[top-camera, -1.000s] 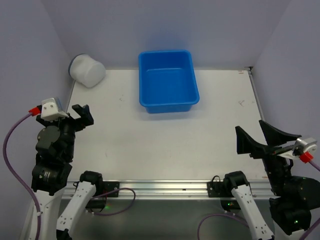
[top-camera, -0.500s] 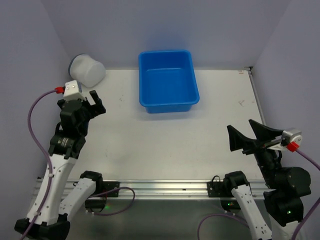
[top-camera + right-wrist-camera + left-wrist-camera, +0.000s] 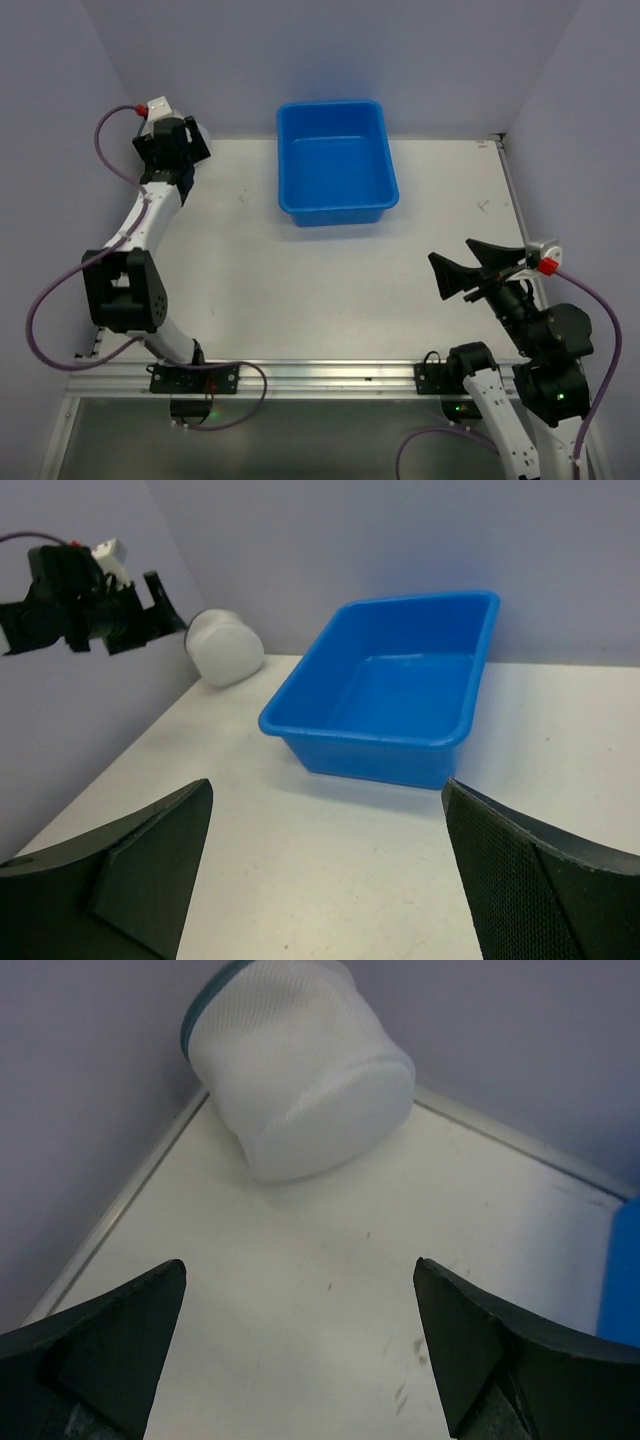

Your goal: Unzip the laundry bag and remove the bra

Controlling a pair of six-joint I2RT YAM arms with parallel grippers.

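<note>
I have the left pincer (image 3: 298, 1278) spread, facing the laundry bag (image 3: 300, 1070) on its side in the worktop's (image 3: 330, 1360) far left corner, ready to pin it; right pincer (image 3: 325, 795) hangs spread by the right edge.

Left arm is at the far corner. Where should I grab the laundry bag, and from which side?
Probably grip the laundry bag across its round side wall, fingers coming from the open table side: it lies tilted into the corner, zip rim toward the wall, flat end facing the open left gripper.
</note>
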